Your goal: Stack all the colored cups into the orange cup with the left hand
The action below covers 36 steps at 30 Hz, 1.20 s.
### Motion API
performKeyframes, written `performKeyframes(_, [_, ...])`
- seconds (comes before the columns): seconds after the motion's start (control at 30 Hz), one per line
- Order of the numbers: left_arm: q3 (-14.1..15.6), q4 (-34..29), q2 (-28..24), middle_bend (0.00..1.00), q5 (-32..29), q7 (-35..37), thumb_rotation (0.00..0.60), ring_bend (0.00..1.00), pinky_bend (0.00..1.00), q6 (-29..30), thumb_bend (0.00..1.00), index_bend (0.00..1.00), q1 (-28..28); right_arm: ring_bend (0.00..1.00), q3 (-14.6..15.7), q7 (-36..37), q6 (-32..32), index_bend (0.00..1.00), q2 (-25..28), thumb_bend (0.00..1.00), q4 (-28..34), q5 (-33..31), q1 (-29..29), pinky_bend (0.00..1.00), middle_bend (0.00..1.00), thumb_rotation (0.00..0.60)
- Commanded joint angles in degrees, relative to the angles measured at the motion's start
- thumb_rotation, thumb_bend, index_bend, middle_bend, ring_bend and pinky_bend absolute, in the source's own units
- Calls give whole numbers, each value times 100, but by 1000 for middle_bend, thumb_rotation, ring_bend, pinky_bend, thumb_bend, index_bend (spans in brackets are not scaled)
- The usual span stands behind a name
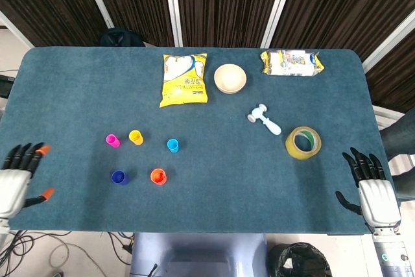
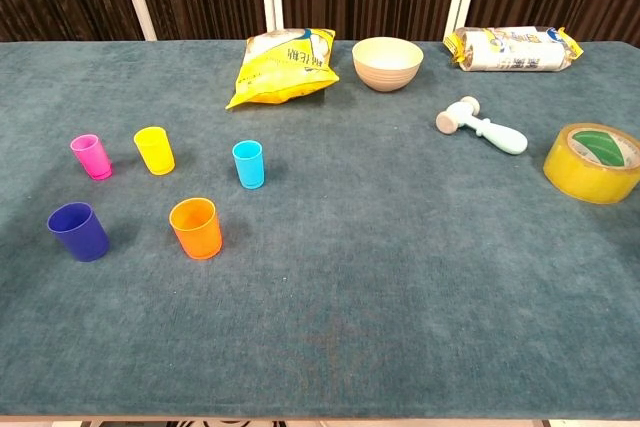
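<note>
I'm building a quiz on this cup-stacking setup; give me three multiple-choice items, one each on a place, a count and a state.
1. Which cup stands nearest the orange cup on its left in the chest view?
A. dark blue cup
B. green cup
C. white cup

2. How many small cups stand on the table?
A. three
B. five
C. eight

3. What is the left hand doing?
A. holding the tape roll
B. gripping the pink cup
C. holding nothing, fingers apart

Answers: 1 A, the dark blue cup sits beside it. 2 B, pink, yellow, light blue, dark blue, orange. 3 C, it lies at the table's edge, apart from every cup.
</note>
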State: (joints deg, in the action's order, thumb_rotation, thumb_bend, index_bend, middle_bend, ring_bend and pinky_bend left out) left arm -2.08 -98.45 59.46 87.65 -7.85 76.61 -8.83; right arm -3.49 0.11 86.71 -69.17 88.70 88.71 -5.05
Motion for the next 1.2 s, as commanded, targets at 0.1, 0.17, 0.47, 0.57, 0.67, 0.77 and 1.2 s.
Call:
performKeyframes(0.1, [-134, -177, 2, 87, -16, -568, 600, 0, 0, -1056, 167, 117, -780, 96, -41, 37, 54, 89, 15, 324, 46, -54, 28, 3, 44, 600])
performKeyframes(0.17, [-158, -211, 79, 89, -133, -769, 600, 0, 0, -1359, 167, 119, -957, 96, -52, 51, 55, 89, 21, 324, 54, -79, 33, 3, 44, 600])
performKeyframes(0.47, [-227, -184, 468, 105, -687, -1388, 600, 0, 0, -2167, 167, 140, -1453, 96, -52, 92, 24, 89, 51, 325, 77, -96, 29, 3, 44, 600])
performKeyframes(0.57, [-212, -202, 528, 108, -760, -1491, 600, 0, 0, -2291, 168, 142, -1539, 96, -51, 84, 14, 89, 45, 324, 74, -103, 27, 3, 44, 600])
performKeyframes(0.67, [-195, -208, 572, 111, -806, -1559, 600, 0, 0, -2366, 167, 145, -1593, 96, -49, 79, -1, 89, 37, 324, 72, -106, 22, 3, 44, 600])
performKeyframes(0.77, [-179, -179, 632, 112, -871, -1634, 600, 0, 0, -2435, 167, 147, -1640, 96, -46, 70, -15, 89, 29, 324, 66, -112, 18, 3, 44, 600])
performKeyframes(1.2, [-139, 120, 1055, 137, -1115, -1833, 600, 0, 0, -2805, 168, 266, -1973, 96, -91, 125, -53, 89, 10, 324, 37, -219, 16, 3, 44, 600])
